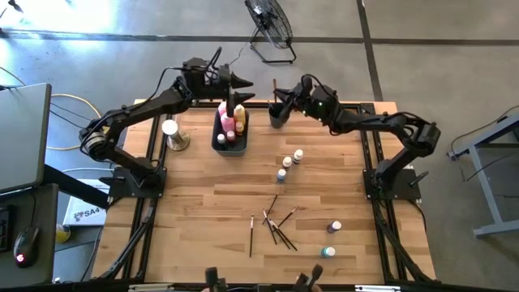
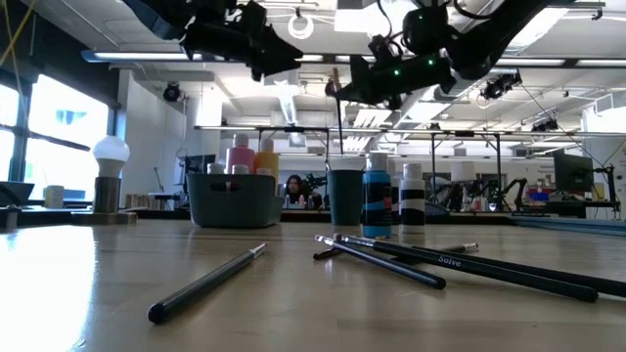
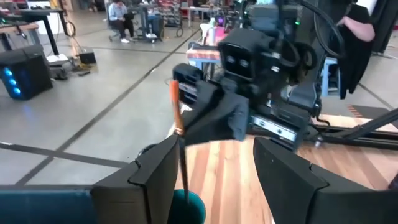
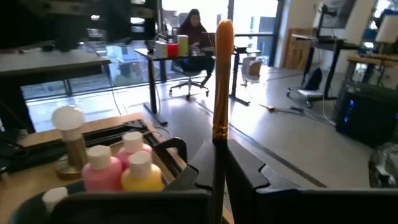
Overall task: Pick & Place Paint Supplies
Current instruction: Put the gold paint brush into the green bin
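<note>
At the top centre of the high view, the right gripper [image 1: 285, 100] pinches a paintbrush [image 4: 221, 93] upright above the dark cup [image 1: 278, 116]. To finish well, we judge it should lower the brush straight down into the cup before releasing, keeping the shaft vertical. Just to its left, the left gripper [image 1: 240, 83] hangs with fingers parted and empty over the dark bin [image 1: 219, 139] holding the pink squeeze bottle [image 1: 224, 110] and yellow squeeze bottle [image 1: 239, 112]. More paintbrushes [image 1: 274, 224] and small paint bottles [image 1: 289, 165] lie lower right of centre.
</note>
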You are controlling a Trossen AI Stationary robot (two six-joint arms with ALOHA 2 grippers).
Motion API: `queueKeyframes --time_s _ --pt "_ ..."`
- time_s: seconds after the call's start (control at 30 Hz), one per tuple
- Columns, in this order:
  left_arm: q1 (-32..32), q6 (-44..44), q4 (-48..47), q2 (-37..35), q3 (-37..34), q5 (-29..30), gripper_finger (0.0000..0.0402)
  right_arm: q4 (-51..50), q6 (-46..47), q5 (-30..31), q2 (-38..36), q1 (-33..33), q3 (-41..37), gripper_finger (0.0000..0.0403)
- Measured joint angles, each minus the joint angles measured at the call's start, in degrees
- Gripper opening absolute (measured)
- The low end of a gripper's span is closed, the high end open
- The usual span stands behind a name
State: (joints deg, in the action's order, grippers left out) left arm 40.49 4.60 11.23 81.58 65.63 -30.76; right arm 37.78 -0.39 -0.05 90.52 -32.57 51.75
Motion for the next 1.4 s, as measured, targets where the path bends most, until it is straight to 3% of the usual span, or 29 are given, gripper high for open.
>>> queueKeyframes --time_s 0.27,0.67,1.23,1.4 --pt "0.0 0.04 -0.88 0.0 0.0 0.24 0.0205 -4.75 1.81 -0.09 0.08 -2.4 0.0 0.0008" --pt "0.0 0.02 -2.08 0.0 0.0 0.22 0.0205 -0.72 2.15 0.44 8.15 -2.85 -0.07 0.0008" --pt "0.0 0.0 -2.31 0.0 0.0 0.43 0.0205 -5.75 2.35 0.61 9.25 -4.41 -0.04 0.0008" --pt "0.0 0.0 -2.37 0.0 0.0 0.41 0.0205 -5.73 2.29 0.46 9.25 -4.67 -0.04 0.0045"
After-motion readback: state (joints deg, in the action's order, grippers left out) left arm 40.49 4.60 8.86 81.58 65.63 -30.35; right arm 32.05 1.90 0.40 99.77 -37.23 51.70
